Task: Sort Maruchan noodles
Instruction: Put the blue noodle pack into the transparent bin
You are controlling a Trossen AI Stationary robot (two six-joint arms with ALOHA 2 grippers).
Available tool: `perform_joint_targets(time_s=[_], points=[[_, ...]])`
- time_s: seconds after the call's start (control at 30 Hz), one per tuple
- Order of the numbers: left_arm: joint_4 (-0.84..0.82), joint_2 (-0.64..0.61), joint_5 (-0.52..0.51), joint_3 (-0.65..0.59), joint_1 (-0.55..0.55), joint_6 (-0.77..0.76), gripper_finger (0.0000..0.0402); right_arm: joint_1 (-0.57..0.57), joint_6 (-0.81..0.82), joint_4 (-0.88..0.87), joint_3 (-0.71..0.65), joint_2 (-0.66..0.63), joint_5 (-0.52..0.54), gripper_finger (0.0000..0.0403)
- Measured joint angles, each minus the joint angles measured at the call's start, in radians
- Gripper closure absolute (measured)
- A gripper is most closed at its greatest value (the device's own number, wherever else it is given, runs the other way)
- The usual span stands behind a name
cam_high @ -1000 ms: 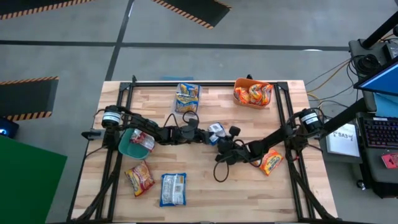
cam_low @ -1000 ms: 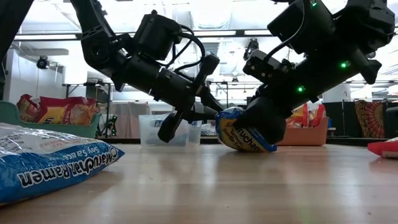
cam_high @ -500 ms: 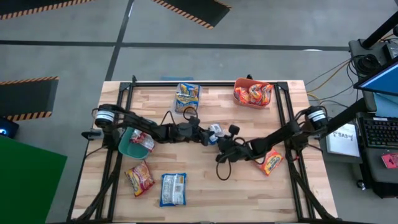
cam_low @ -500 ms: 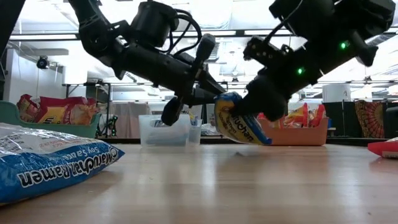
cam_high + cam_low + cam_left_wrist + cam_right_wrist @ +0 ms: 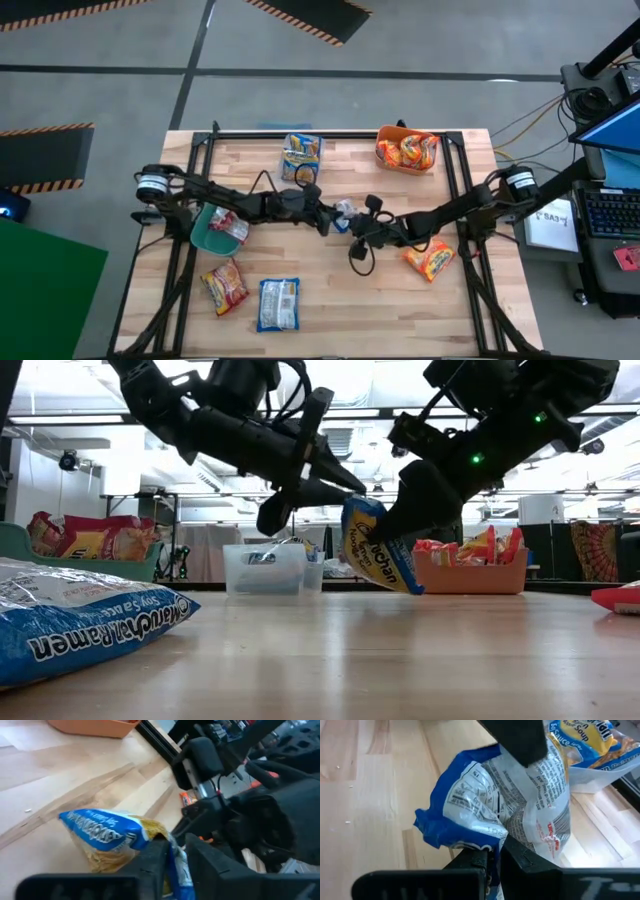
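A blue-and-yellow Maruchan noodle packet hangs tilted above the middle of the table, held by my right gripper. My left gripper comes from the table's left and is opening at its top end. My right gripper comes from the right and is shut on its upper edge. More noodle packets lie flat on the table: an orange one and a blue one near the front left, and an orange one at the right. My left gripper has the packet's sealed blue end loose between its two opening fingers, coming slanting down from the table's left. In the low view its fingertips meet the packet's top. The packet hangs below, clear of the table. My right gripper pinches a crumpled blue edge of the packet between its two fingers, slanting down from the table's right. The wrapper bunches up right in front of the fingers. The packet hangs tilted, its lower end off the wood.
At the far edge stand a clear bin with blue packets and an orange bin with orange packets. A teal bin with a red-and-white packet stands under the left arm. Bare wood shows at the near middle of the table.
Both grippers have risen together and tipped toward level, taking the blue packet with them. It lay bulged on the table a second ago; now it is lifted clear and hangs more upright.
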Motion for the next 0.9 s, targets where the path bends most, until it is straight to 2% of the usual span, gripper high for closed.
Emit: perform_joint_targets(time_s=[0.23,0.4,0.7,0.9], points=[[-0.011,-0.022,0.019,0.000,0.008,0.040,0.0246,-0.009,0.000,0.000,0.000,0.000,-0.018,0.0390],[-0.072,-0.058,0.062,0.000,0.027,0.095,0.0199,-0.027,0.007,0.001,0.000,-0.002,-0.098,0.0390],[-0.305,-0.205,0.069,0.001,0.045,0.244,0.0186,-0.089,0.006,-0.003,-0.001,-0.035,-0.270,0.0390],[-0.385,-0.306,0.102,0.001,0.024,0.509,0.0194,-0.147,-0.005,-0.001,-0.006,-0.082,-0.514,0.0390]])
